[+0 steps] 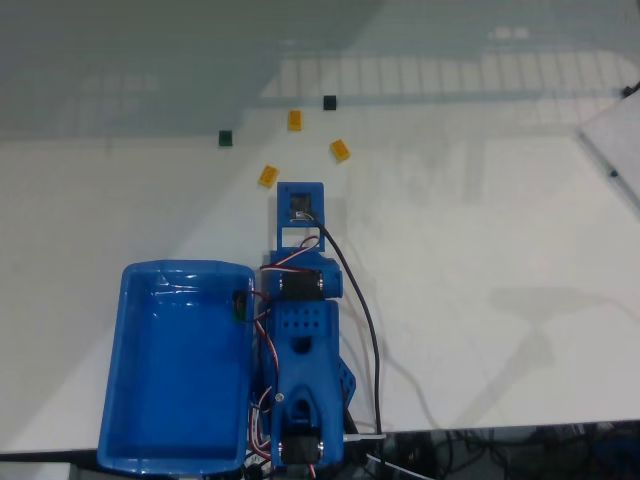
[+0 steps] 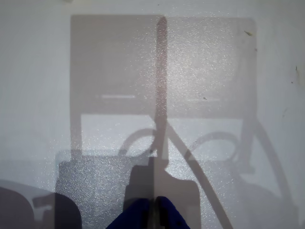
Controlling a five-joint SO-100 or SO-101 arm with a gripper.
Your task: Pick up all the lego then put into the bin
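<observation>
In the fixed view the blue bin [image 1: 175,370] stands at the near left of the white table [image 1: 480,250], just beside the blue arm [image 1: 303,340], and I see nothing inside it. The five lego lie on the far side of the table: the dark green one [image 1: 225,138], the black one [image 1: 330,102], and three yellow-orange ones [image 1: 295,120] [image 1: 341,150] [image 1: 268,176], the last being nearest to the arm's tip. In the wrist view the gripper [image 2: 153,214] points at bare table, its two dark blue fingertips [image 2: 138,217] pressed almost together with only a thin slit between, holding nothing.

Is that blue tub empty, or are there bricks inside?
Empty. The fixed view shows the blue tub with only bare glossy floor; all five bricks lie on the table beyond it.
</observation>
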